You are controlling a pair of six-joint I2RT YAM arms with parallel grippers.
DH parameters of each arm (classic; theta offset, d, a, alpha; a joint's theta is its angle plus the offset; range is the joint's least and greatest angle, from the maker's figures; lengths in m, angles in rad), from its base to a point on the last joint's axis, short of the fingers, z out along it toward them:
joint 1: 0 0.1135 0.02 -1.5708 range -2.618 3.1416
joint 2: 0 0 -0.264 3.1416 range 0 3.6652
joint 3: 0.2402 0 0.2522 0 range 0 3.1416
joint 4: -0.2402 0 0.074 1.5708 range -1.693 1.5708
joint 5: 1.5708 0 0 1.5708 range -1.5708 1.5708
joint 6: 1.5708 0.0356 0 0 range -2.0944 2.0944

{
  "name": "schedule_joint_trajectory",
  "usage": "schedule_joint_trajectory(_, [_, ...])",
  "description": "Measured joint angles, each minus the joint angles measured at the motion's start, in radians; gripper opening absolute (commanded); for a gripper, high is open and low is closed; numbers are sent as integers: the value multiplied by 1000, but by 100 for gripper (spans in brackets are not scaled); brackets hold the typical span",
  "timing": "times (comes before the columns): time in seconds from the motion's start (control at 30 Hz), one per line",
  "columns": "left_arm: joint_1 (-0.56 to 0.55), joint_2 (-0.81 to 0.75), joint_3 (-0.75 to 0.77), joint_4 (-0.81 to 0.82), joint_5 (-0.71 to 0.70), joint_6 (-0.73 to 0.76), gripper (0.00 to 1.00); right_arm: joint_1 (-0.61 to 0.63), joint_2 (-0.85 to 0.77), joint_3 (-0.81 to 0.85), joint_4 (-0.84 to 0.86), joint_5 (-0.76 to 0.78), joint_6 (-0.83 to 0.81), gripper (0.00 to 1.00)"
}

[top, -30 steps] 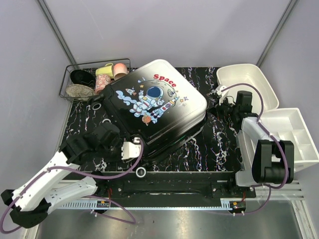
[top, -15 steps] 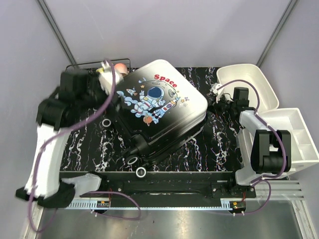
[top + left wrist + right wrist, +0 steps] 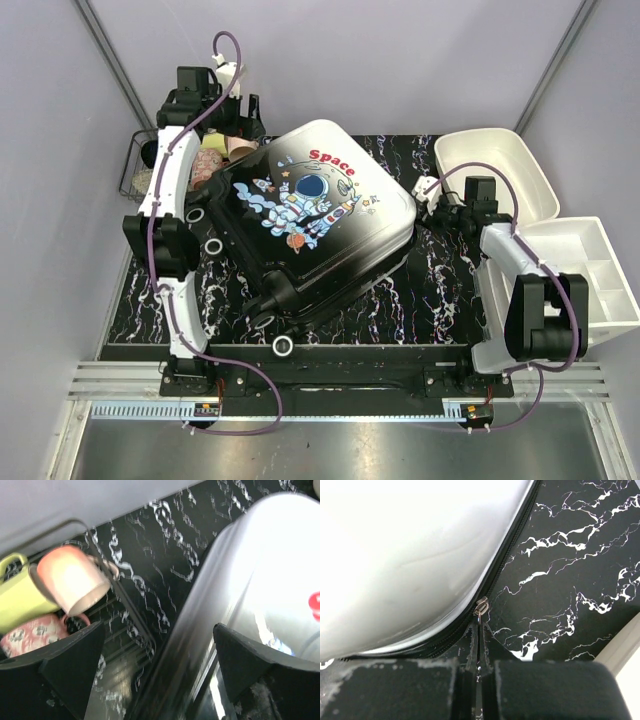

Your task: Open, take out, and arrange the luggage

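The luggage (image 3: 310,215), a hard shell fading from white to black with an astronaut print and red "Space", lies flat and closed on the marbled black table. My right gripper (image 3: 422,203) is at its right corner. In the right wrist view that gripper (image 3: 479,630) is shut on the thin metal zipper pull (image 3: 479,616), which hangs from the slider on the shell's black zip. My left gripper (image 3: 245,125) hovers at the case's far left corner. Its jaws (image 3: 159,630) stand wide open and hold nothing. They straddle the shell's edge (image 3: 270,570) and the basket's wire.
A black wire basket (image 3: 135,165) at the back left holds a pink mug (image 3: 72,585), a yellow mug (image 3: 17,597) and a flowered cup (image 3: 30,632). White bins (image 3: 520,165) and a divided tray (image 3: 600,270) stand on the right. The case's wheels (image 3: 283,346) face the near left.
My left arm has swung from the near left corner up to the back, between basket and case, and its jaws opened wider. The right gripper has barely moved and stays shut.
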State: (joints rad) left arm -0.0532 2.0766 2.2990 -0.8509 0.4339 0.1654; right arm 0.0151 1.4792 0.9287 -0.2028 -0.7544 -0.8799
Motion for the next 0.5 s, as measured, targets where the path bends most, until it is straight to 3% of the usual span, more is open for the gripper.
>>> schedule_joint_trajectory(0.2, [-9,97,-2,195,43,-114,86,2,-79,-25,-111,10,-109,0])
schedule_joint_trajectory(0.5, [-71,206,-64,302,213,-179,66,11,-229,-90,-300,-16,-156,0])
